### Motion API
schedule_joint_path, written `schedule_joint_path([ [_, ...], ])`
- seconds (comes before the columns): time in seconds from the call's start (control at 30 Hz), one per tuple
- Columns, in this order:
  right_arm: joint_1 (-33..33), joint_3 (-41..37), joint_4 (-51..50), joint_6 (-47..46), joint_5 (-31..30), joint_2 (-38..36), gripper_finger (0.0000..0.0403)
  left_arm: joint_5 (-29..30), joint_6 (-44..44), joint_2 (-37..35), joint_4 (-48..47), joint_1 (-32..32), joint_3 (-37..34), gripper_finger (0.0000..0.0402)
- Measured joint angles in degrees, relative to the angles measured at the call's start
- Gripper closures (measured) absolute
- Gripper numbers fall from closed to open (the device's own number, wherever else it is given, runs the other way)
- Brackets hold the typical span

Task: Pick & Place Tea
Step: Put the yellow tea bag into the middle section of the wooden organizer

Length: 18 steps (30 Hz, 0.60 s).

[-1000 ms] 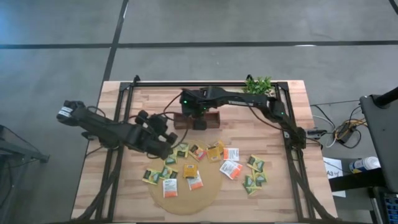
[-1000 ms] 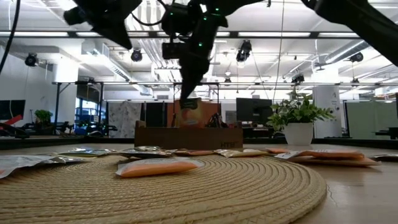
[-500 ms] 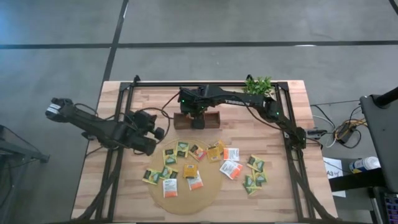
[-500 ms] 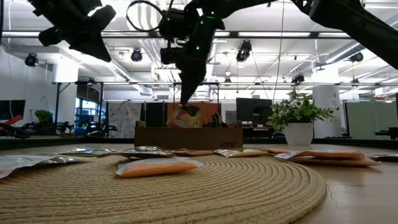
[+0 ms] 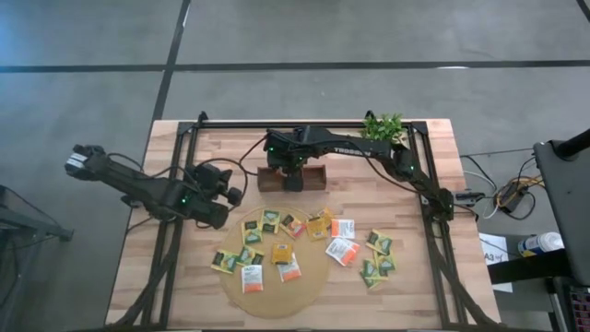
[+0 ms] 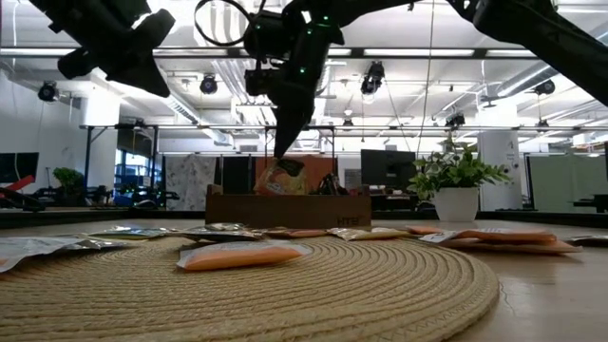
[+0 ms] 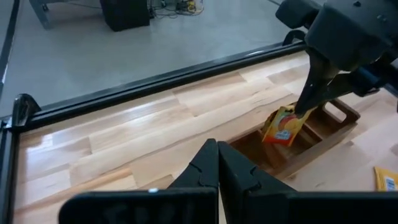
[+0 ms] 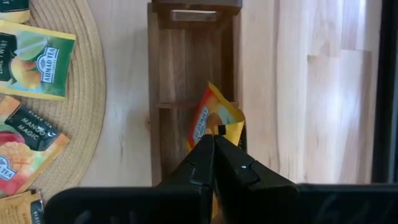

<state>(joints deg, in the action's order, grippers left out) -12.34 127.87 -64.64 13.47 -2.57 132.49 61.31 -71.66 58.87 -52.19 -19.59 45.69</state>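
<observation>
A small flat orange-and-yellow tea sachet (image 8: 214, 118), printed with a round fruit picture, hangs by its upper edge from the right gripper (image 8: 214, 138), whose two dark fingers are pinched tight on it. It is tilted, with its lower end down inside the dark brown wooden three-compartment tray (image 5: 293, 177), in the middle compartment. In the low view the same sachet (image 6: 282, 179) shows above the tray's front wall (image 6: 288, 210), the gripper (image 6: 281, 150) coming down on it from above.

The other tea sachets (image 5: 343, 250), yellow, green, and white with orange, lie flat and scattered on and around the round tan woven mat (image 5: 313, 279), some overlapping, on the near half of the pale wooden table (image 5: 230, 148).

The left gripper (image 5: 224, 195) hangs above the table, left of the tray and near the mat's far left edge, its fingers pressed together on nothing. A small green plant in a white pot (image 5: 383, 126) stands at the table's far edge, right of the tray.
</observation>
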Motion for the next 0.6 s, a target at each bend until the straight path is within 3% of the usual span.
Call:
schedule_joint_path([
  [0.6, -0.4, 2.3, -2.9, 1.1, -2.2, -0.9, 0.0395, 0.8, 0.0, 0.0, 1.3, 0.0, -0.1, 0.0401],
])
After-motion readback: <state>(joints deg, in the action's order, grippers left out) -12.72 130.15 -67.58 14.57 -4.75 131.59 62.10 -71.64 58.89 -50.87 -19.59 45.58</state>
